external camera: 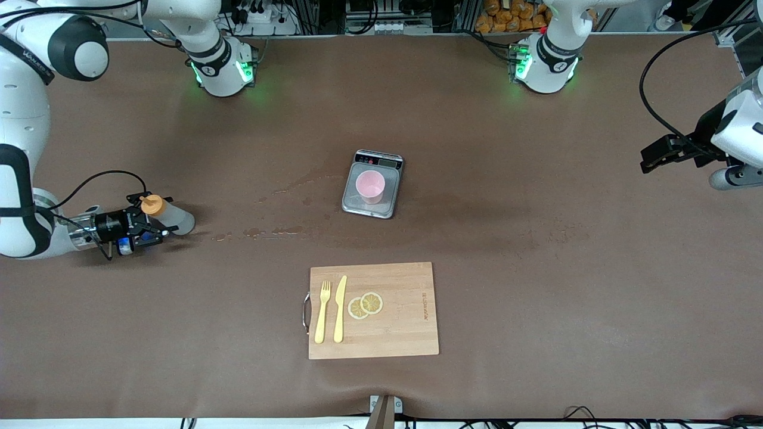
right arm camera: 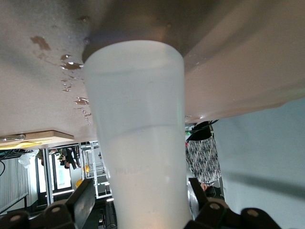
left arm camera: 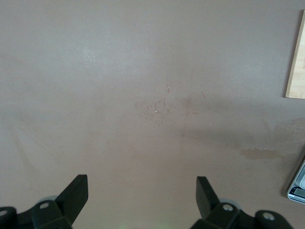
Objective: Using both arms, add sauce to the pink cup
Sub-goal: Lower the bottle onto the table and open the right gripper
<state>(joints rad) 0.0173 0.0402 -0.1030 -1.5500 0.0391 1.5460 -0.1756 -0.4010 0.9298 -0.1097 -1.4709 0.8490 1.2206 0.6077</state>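
The sauce bottle [external camera: 170,219], whitish with an orange cap, stands upright on the table near the right arm's end. My right gripper [external camera: 156,225] is held nearly level a little above the table with its fingers on either side of the bottle. In the right wrist view the bottle [right arm camera: 140,138] fills the space between the fingers [right arm camera: 86,200], and a gap shows on one side. The pink cup [external camera: 370,186] stands on the grey scale [external camera: 353,205] at the table's middle. My left gripper [external camera: 653,158] hangs open and empty above the table at the left arm's end, and shows open in its wrist view [left arm camera: 140,179].
A wooden cutting board [external camera: 405,322] lies nearer the front camera than the scale, with a yellow fork [external camera: 322,311], a knife [external camera: 340,308] and lemon slices [external camera: 365,305] on it. Wet spots [external camera: 268,232] mark the table between the bottle and the scale.
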